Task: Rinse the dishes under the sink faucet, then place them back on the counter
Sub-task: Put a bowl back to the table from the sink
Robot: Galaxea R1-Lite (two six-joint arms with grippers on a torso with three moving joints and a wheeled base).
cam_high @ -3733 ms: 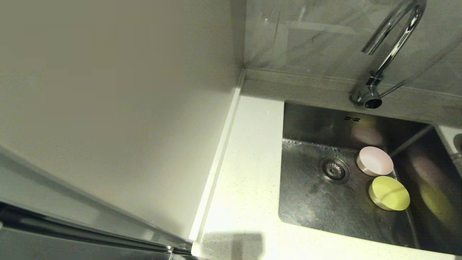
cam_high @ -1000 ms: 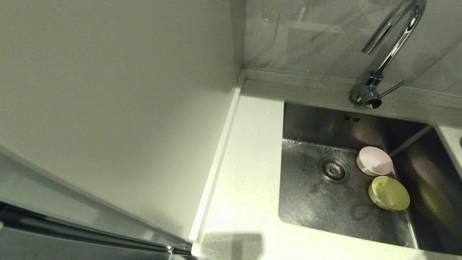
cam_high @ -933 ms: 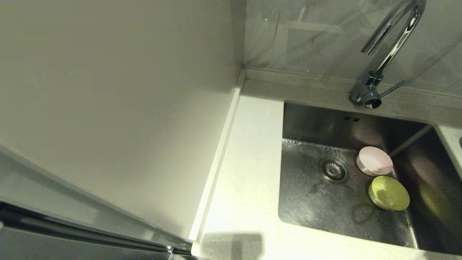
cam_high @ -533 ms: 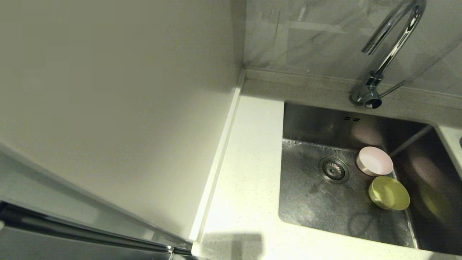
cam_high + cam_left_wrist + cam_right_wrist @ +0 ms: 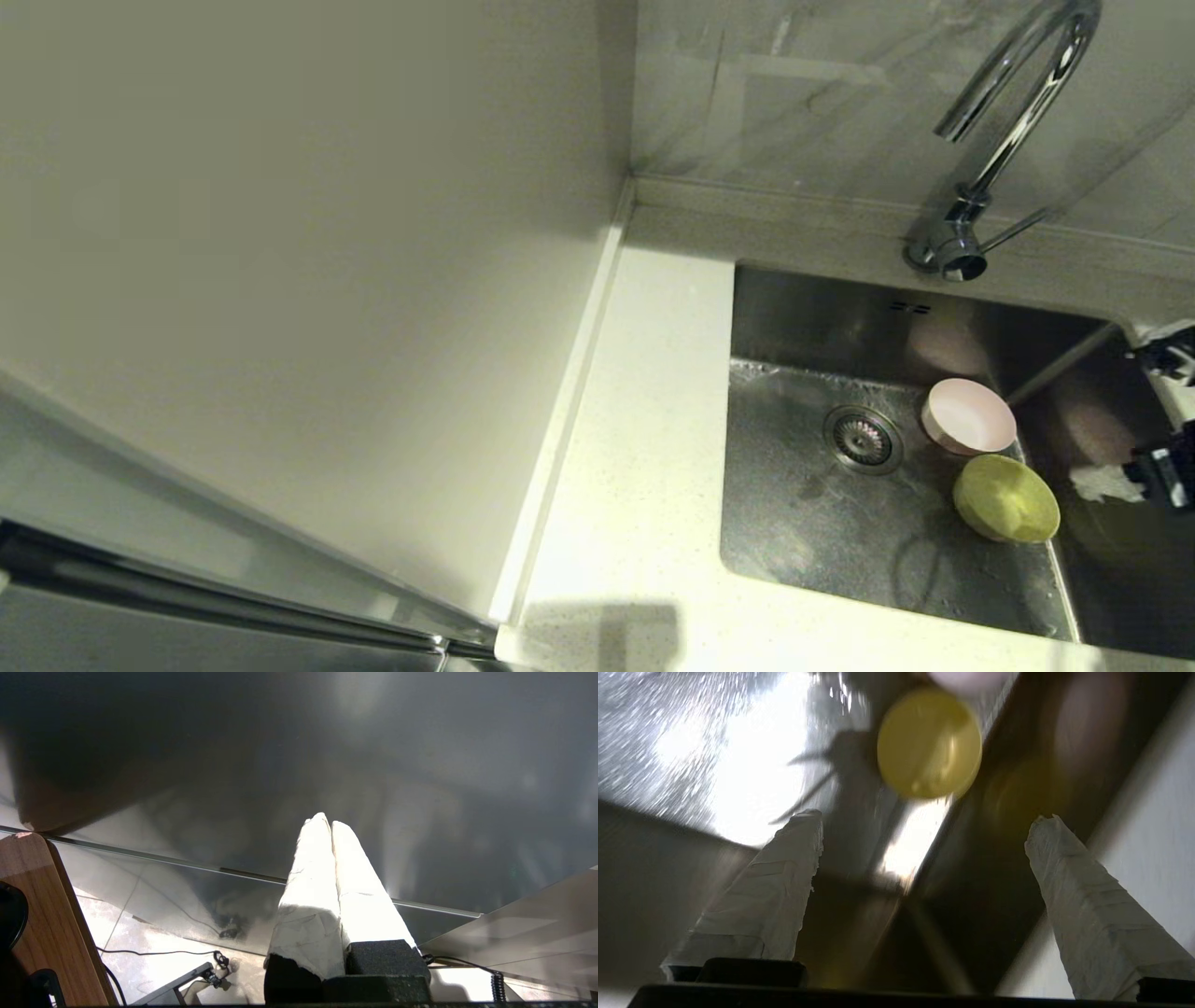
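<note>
Right hand [image 5: 924,826] at the sink's right edge, fingers spread wide, nothing between them; in the head view only its tips show at the frame's right margin [image 5: 1153,411], over the basin's right wall. Yellow-green bowl [image 5: 930,742] lies ahead of the open fingers and a little toward the left finger's side, apart from both tips; no contact. In the head view the same bowl [image 5: 1006,498] sits on the sink [image 5: 822,532] floor against the right wall, tilted up on it. Pink bowl [image 5: 969,416] just behind it toward the faucet [image 5: 1004,140], the two nearly touching; drain [image 5: 864,439] to their left. Third dish not in view. Bowls are round, so no long axis to line up with; what matters is the rim, and the leaning rim nearest the wall looks the likelier bite. Right hand is plainly the nearer one. Left hand [image 5: 331,826] parked away from the sink, fingers pressed together, empty. Bench [image 5: 644,448] left of the basin carries no dishes. No water seen running.
</note>
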